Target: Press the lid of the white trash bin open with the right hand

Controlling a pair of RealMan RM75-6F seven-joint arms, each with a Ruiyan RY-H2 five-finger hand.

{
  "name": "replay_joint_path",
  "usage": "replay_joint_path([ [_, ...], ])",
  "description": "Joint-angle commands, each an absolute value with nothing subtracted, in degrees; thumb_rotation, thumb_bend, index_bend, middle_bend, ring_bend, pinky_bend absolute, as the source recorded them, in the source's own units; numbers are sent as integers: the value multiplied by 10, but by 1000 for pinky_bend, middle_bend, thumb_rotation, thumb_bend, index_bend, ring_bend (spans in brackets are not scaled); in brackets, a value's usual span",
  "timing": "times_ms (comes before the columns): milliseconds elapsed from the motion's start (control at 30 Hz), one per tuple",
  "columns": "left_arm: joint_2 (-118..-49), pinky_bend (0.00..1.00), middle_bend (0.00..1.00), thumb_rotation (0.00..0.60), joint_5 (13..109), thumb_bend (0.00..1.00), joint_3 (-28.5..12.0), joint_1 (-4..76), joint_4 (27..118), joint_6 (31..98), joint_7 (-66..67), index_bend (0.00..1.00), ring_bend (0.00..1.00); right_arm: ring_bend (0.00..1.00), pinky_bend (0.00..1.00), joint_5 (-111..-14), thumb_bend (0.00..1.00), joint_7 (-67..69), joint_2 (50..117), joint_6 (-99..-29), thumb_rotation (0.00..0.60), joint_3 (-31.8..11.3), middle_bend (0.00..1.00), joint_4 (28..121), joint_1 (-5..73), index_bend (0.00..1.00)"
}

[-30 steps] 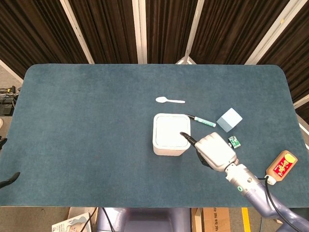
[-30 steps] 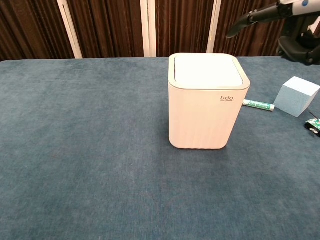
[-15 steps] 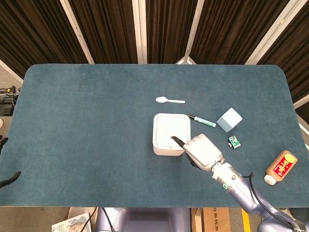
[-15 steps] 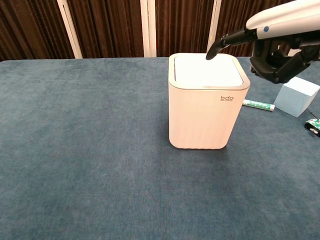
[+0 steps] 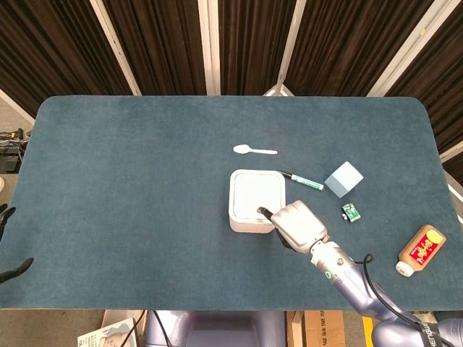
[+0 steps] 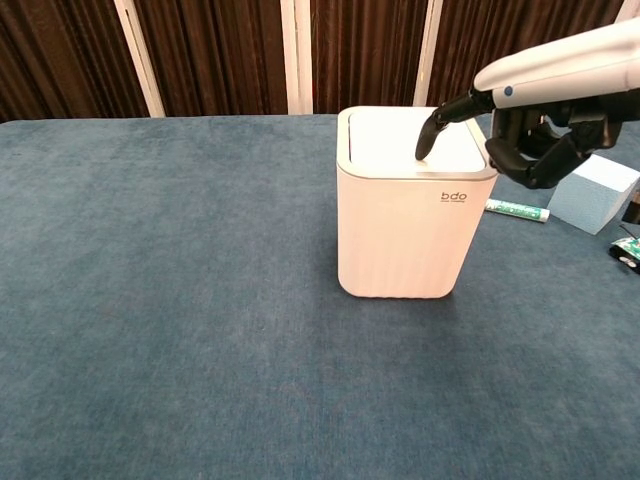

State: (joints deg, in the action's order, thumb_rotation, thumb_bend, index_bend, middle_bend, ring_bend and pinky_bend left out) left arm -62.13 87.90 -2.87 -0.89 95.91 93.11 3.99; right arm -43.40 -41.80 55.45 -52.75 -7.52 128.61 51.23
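Fingers: one dark-tipped finger [image 6: 432, 128] of the right hand [image 6: 540, 140] is stretched out and bent downward, its tip at the lid [image 6: 400, 140] of the white trash bin [image 6: 405, 225], near the front right part of the lid; contact looks likely in the chest view but cannot be confirmed. The remaining fingers are curled into the palm and hold nothing. In the head view the same right hand [image 5: 300, 225] sits at the bin's near right corner, the pointing finger reaching over the rim.

White trash bin [image 5: 257, 201]: directly under the fingertip, upright on the blue table [image 5: 130, 188], lid lying flat and closed, the letters "bdo" on its front face.

Green marker [image 5: 302, 180]: on the table just beyond the hand, beside the bin's far right corner.

Pale blue cube [image 5: 343, 178]: beyond and to the right of the hand, apart from it.

Small green object [image 5: 351, 212]: right of the hand, near it; too small to identify.

White plastic spoon [image 5: 255, 150]: beyond the bin, well apart from the fingers.

Brown bottle [image 5: 419, 249]: lying far right of the hand, near the table edge.

Left hand: a dark tip [image 5: 14, 269] shows at the far left edge; its state cannot be told.
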Motion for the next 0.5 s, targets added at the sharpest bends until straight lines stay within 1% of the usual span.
replay_joint_path([
  [33,-621,10,74,600,879,23,-29,-9,960,932,41,121,0,839,704,-427,841,-420,559,-530,600,-69,832,1279,518,281],
  [133,-622,10,74,600,880,23,-29,-10,960,934,41,121,0,839,704,-423,841,-421,563,-532,600,-65,831,1275,521,357],
  [233,-622,10,75,600,881,23,-28,-10,960,935,41,121,0,839,704,-421,841,-421,566,-535,600,-62,832,1273,525,408],
  [300,-622,10,75,600,882,23,-28,-11,960,936,41,121,0,839,704,-420,841,-426,566,-537,600,-58,832,1275,528,423],
  [367,-621,10,75,600,882,23,-28,-11,960,936,40,121,0,839,704,-421,841,-428,566,-541,600,-56,832,1278,531,384],
  [433,-621,10,75,600,881,23,-28,-11,960,936,40,121,0,836,703,-426,840,-421,564,-550,600,-59,830,1284,529,259],
  [467,-621,10,75,600,880,23,-28,-11,960,935,40,121,0,827,694,-430,828,-413,562,-557,600,-62,819,1287,525,216],
  [500,-621,10,76,600,878,23,-28,-11,960,935,41,121,0,798,661,-436,789,-399,559,-570,600,-69,783,1292,518,158],
])
